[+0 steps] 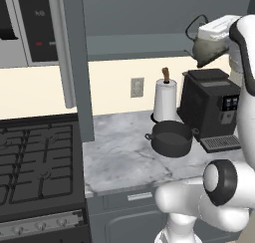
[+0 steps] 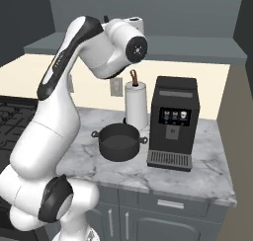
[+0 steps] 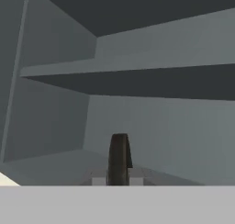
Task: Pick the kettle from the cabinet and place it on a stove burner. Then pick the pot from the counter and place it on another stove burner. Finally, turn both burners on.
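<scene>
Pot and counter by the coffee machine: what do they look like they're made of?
The round, low, dark charcoal pot looks like matte dark metal, maybe cast iron or a coated finish: uniform colour, no shine, thin loop handles. As a render, that is open. The white-grey worktop looks like polished marble or marble-look stone: pale surface with soft grey veins running across it.

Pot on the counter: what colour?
Dark charcoal, near black; the pot shows best in the right base view.
</scene>
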You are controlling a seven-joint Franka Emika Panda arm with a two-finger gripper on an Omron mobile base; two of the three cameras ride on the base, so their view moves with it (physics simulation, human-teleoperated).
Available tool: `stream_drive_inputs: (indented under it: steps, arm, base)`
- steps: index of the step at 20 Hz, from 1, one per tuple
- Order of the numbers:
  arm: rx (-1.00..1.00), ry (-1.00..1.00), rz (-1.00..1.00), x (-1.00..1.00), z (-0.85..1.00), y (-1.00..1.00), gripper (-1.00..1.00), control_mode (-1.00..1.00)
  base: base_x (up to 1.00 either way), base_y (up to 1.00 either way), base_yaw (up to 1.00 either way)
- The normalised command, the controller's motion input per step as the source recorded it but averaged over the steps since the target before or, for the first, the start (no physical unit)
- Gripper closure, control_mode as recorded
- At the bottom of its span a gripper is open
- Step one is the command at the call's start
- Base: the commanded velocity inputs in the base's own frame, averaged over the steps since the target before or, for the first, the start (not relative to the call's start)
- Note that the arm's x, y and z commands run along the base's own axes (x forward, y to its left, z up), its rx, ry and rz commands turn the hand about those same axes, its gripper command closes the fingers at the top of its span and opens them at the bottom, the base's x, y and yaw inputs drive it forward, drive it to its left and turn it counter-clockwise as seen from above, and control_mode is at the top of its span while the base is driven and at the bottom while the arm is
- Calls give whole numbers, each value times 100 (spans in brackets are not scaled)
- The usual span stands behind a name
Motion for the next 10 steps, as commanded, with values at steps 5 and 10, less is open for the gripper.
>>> stream_drive_inputs:
  steps: [5, 10]
  arm:
    - [1, 0, -4, -61, 1, 9, 100, -100]
    - [1, 0, -2, -66, 0, 0, 100, -100]
  base:
    - [0, 0, 0]
    - [0, 0, 0]
